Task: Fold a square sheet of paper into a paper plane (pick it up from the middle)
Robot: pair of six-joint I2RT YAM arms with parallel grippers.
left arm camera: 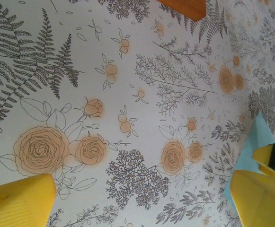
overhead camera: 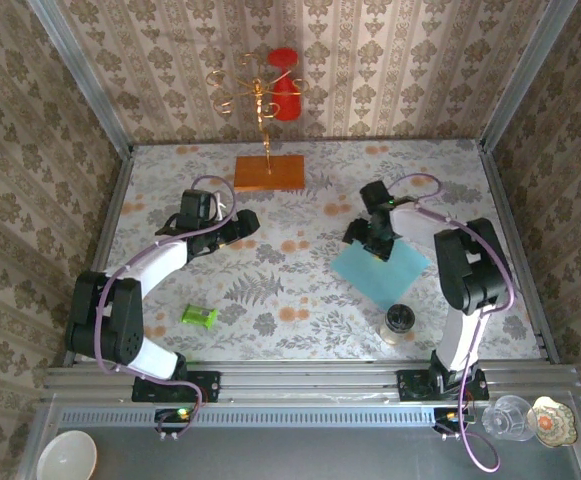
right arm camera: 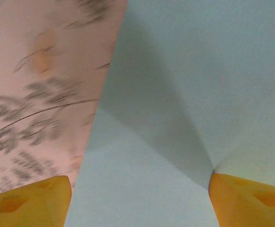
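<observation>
Right tool (right arm camera: 136, 189), jaws apart, sits atop the square sheet of paper (right arm camera: 199, 71).

My square sheet of paper (overhead camera: 385, 272) is light blue and lies flat on the right, turned like a diamond. I see a soft shadow across it.

orange board (overhead camera: 269, 172) far centre; green packet (overhead camera: 199, 316) near left; dark-lidded jar (overhead camera: 398, 323) near right.
</observation>
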